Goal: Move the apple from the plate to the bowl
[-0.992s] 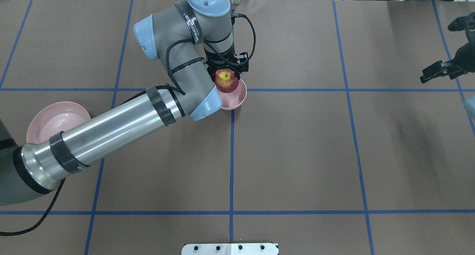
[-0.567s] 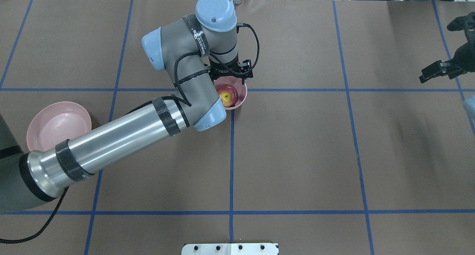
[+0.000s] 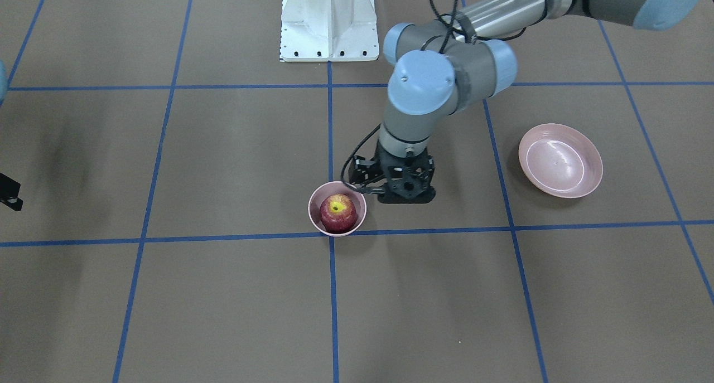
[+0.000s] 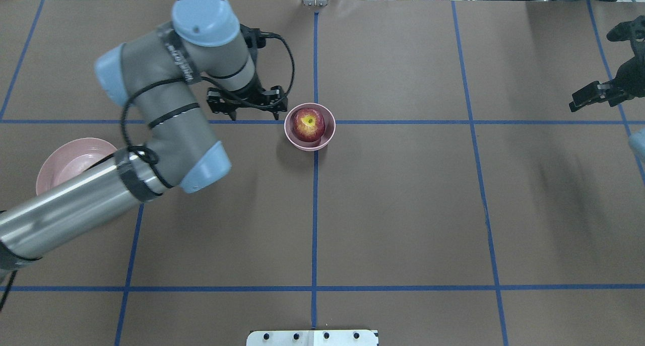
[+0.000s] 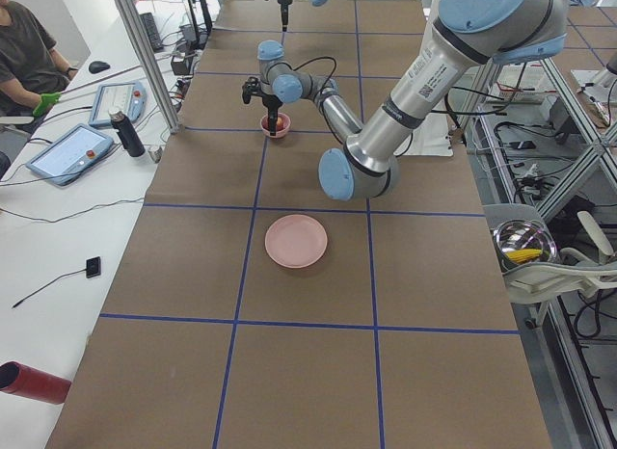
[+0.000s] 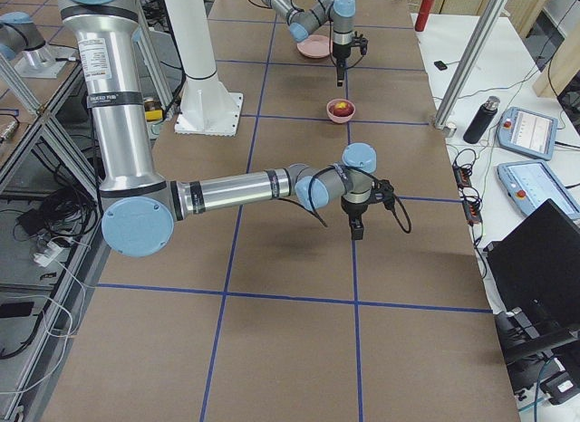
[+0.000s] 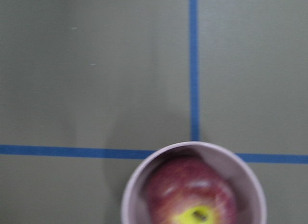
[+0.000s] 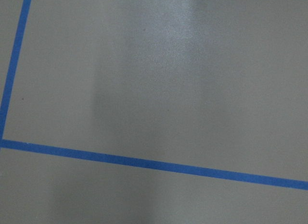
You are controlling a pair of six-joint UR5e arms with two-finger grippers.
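Left hand [image 4: 254, 113] has released the apple [image 4: 309, 124] and withdrawn beside the bowl [image 4: 328, 135].

Brown table [image 4: 403, 210] gridded with blue tape [image 4: 315, 225]; perhaps a white desk [image 5: 48, 247] alongside.

Looking down from my right wrist, I see the table [image 8: 202, 89], a flat grey-brown surface with a faint grain. A blue tape line [image 8: 154, 164] crosses the lower part, sloping gently downward from the left edge to the right edge. A second blue tape line [image 8: 14, 65] runs from the top left corner down along the left edge, and the two meet there in a corner. A pale sheen [image 8: 180, 27] lies near the top centre. A dim, soft-edged shadow band [image 8: 113, 113] runs top to bottom left of centre.
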